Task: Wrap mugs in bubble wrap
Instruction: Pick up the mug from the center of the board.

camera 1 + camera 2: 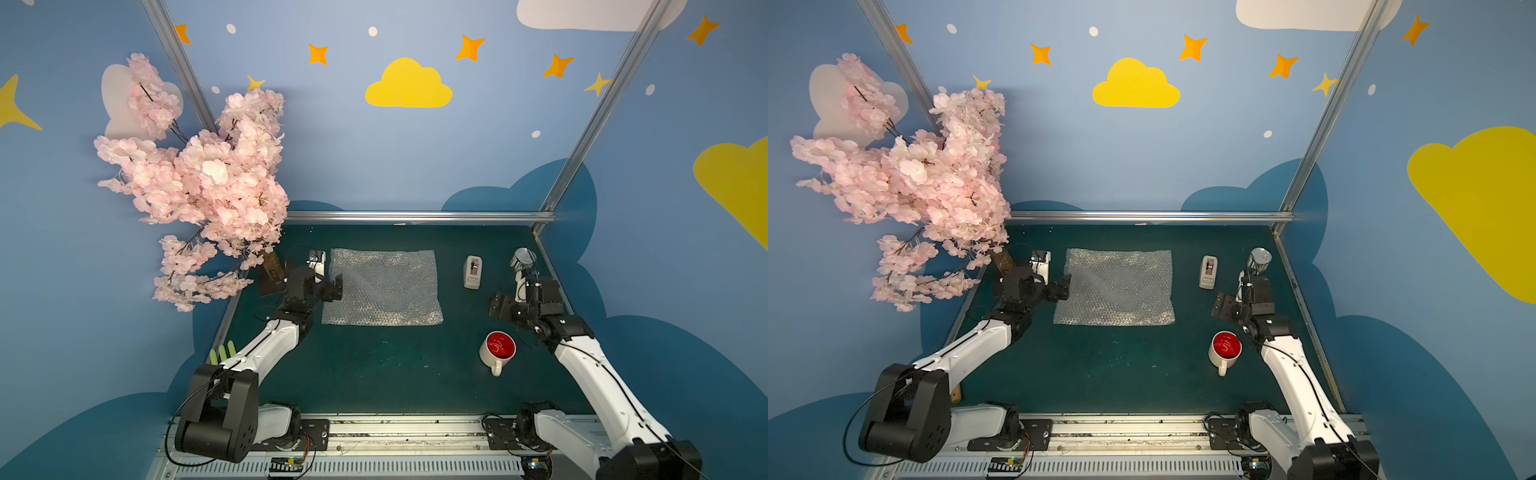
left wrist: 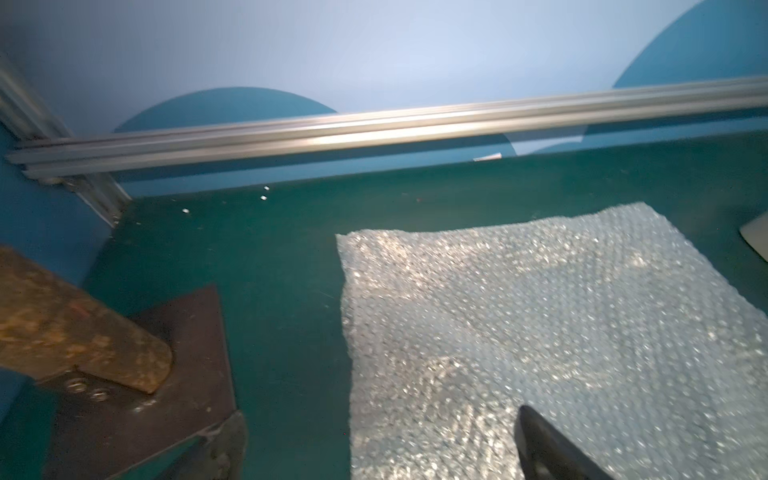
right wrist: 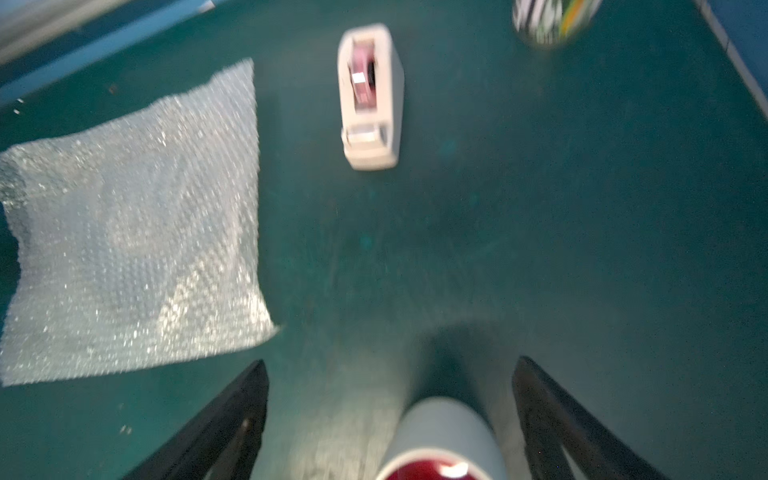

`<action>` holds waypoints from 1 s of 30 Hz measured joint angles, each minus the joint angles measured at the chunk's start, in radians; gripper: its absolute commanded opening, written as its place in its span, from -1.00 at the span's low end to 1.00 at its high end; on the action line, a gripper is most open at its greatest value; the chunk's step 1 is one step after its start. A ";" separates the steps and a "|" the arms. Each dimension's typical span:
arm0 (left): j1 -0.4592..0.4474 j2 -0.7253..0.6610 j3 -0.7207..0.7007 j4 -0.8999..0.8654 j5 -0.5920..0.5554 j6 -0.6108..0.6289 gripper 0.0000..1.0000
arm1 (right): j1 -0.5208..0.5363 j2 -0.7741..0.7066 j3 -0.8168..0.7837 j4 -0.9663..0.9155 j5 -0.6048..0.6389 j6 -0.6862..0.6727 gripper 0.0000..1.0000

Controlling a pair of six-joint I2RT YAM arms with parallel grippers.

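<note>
The cream mug (image 1: 497, 351) with its red inside stands upright at the front right of the green table, handle toward the front edge. In the right wrist view its rim and wall (image 3: 444, 432) lie low between the fingers, touching neither. My right gripper (image 1: 498, 306) hovers open just behind the mug, nothing held; in its own view (image 3: 390, 361) the jaws stand wide apart. The bubble wrap (image 1: 384, 286) lies flat in the middle of the table. My left gripper (image 1: 336, 286) is open at the wrap's left edge, with one finger (image 2: 544, 449) over the sheet (image 2: 519, 324).
A white tape dispenser (image 1: 473, 272) stands right of the wrap, and a shiny metal can (image 1: 522, 258) sits at the back right. A pink blossom tree (image 1: 195, 183) overhangs the left side, its trunk and dark base plate (image 2: 137, 374) beside my left gripper. A metal rail (image 1: 415, 216) bounds the back.
</note>
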State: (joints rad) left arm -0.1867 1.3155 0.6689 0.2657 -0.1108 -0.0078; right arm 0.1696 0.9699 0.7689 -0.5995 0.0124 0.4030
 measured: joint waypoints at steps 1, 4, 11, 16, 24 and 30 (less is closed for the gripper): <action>-0.018 0.011 0.010 -0.015 -0.002 -0.004 0.99 | 0.018 -0.019 -0.006 -0.068 -0.001 0.047 0.79; -0.066 0.057 0.043 -0.048 -0.009 -0.020 0.99 | 0.098 -0.053 -0.008 -0.222 0.023 0.166 0.78; -0.134 0.150 0.115 -0.081 -0.022 -0.039 0.99 | 0.285 -0.070 -0.015 -0.421 0.057 0.384 0.74; -0.147 0.158 0.137 -0.087 -0.024 -0.042 0.99 | 0.388 -0.128 -0.130 -0.406 0.096 0.447 0.67; -0.148 0.158 0.145 -0.102 -0.023 -0.044 0.99 | 0.397 -0.224 -0.316 -0.275 0.187 0.453 0.40; -0.148 0.158 0.148 -0.102 -0.024 -0.043 0.99 | 0.397 -0.308 -0.405 -0.122 0.234 0.422 -0.25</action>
State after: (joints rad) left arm -0.3351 1.4738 0.8173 0.1638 -0.1345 -0.0513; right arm 0.5667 0.6617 0.3637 -0.7212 0.2466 0.8246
